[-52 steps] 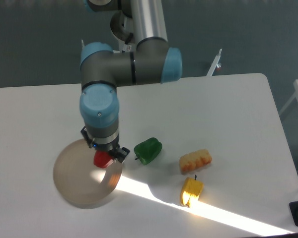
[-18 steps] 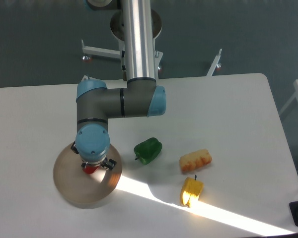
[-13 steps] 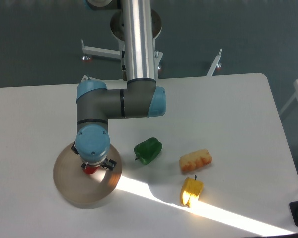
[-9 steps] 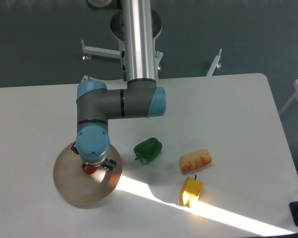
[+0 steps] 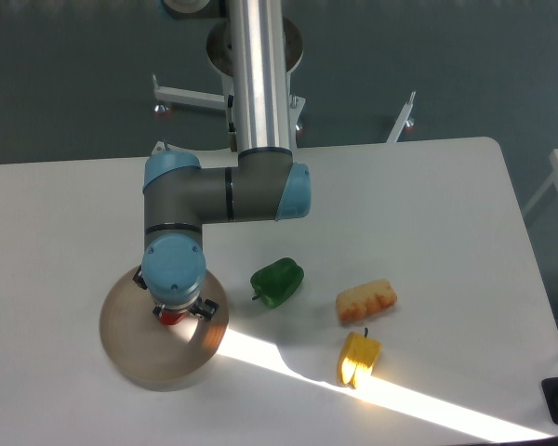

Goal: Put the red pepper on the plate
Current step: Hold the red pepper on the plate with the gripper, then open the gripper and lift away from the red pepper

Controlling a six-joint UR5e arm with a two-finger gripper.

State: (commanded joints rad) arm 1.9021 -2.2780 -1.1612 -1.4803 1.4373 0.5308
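Though mostly hidden under the wrist, the red pepper [image 5: 170, 317] shows as a small red sliver over the plate [image 5: 130, 353], upper-middle part of the disc. Can't tell whether it rests on the plate surface or sits just above it. Tool [image 5: 174, 314] points straight down at the pepper; only dark bits of it poke out either side of the red. Fingers are around the pepper, but whether they pinch it or stand slack can't be told from this angle, since the blue wrist cap covers them.

Plate is a round brownish-grey translucent disc at the front-left of the white tabletop [image 5: 428, 204]. A bright sunlight stripe crosses the tabletop diagonally from the plate's right edge toward the front-right.

Right of the plate, apart from it: green pepper [image 5: 278, 282], stem pointing left. Further right, an orange-tan ridged toy food piece [image 5: 366, 301], type unclear. Just in front of that, the yellow pepper [image 5: 359, 358], lying in the sunlight stripe, dark stem up.
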